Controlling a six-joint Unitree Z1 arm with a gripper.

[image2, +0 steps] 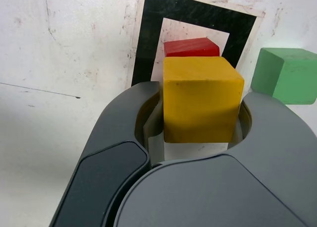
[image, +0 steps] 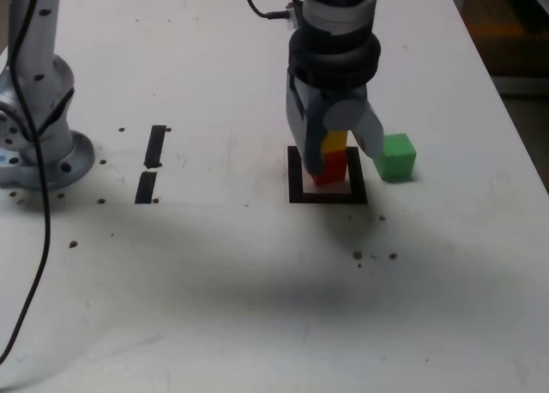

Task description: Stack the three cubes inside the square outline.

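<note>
Holding the small yellow block (image2: 202,99) over the small red block (image: 328,166), inside the black tape square outline (image: 296,175).

It looks hard, light and smooth; flat sides suit gripping. The robot's grey jaws pinch it. The small green block (image: 397,157) waits beside the square on the white tabletop (image: 214,264). No boxes or bowls are seen.

White scuffed tabletop (image: 214,281), two black tape strips (image: 151,164), dark floor beyond (image: 515,50)
</note>
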